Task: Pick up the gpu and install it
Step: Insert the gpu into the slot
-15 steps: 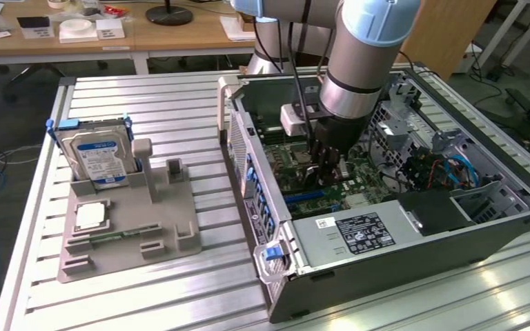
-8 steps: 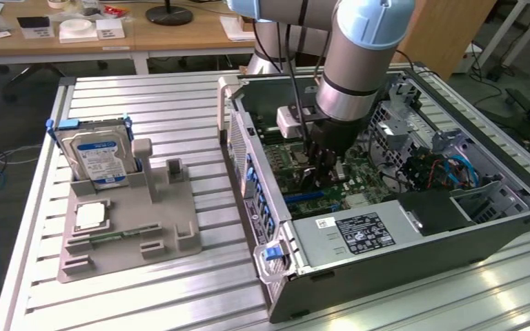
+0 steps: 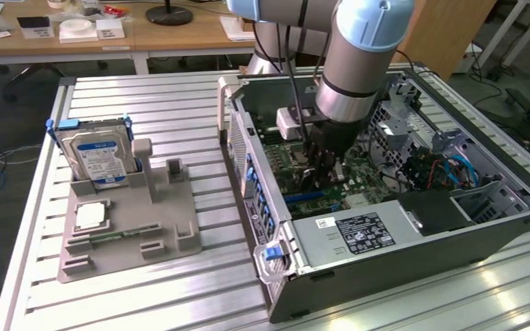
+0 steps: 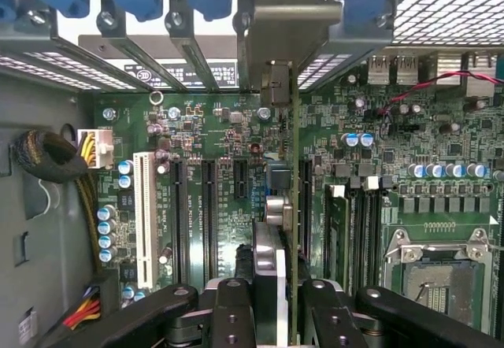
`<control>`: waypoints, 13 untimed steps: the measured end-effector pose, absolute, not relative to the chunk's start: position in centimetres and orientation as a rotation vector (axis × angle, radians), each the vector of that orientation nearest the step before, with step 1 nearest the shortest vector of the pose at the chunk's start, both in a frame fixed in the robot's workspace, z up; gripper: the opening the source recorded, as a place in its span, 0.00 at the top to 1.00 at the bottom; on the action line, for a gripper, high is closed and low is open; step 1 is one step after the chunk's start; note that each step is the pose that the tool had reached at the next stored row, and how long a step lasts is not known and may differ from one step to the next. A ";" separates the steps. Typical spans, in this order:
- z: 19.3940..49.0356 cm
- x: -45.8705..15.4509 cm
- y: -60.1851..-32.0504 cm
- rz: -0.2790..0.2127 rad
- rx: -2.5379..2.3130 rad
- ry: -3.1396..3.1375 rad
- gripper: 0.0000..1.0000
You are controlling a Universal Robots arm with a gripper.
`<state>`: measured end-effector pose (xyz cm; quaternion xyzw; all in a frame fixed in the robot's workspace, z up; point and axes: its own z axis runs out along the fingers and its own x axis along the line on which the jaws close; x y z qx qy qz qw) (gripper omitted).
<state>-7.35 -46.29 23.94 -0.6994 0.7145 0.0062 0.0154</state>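
The gpu (image 4: 277, 206) shows edge-on in the wrist view, a thin card standing upright over the green motherboard (image 4: 213, 127). Its silver bracket (image 4: 276, 33) reaches the rear slot openings of the case. My gripper (image 4: 277, 297) is shut on the card, with a black finger (image 4: 235, 312) on each side of it. The card's lower edge runs along a black expansion slot; I cannot tell whether it is seated. In the exterior view the gripper (image 3: 325, 172) is deep inside the open computer case (image 3: 413, 241), low over the board.
A silver hard drive (image 3: 99, 155) with a blue-white label stands in a grey holder (image 3: 127, 214) at the exterior view's left. Inside the case are the power supply (image 3: 357, 234), the CPU socket (image 4: 437, 273), a white slot (image 4: 144, 214) and sleeved cables (image 4: 47, 155).
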 end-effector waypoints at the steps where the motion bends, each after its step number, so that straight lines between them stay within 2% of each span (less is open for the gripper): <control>1: 23.9 -7.4 -46.3 0.019 -2.176 2.223 0.72; 13: 22.9 -7.5 -46.2 0.019 -2.176 2.223 0.72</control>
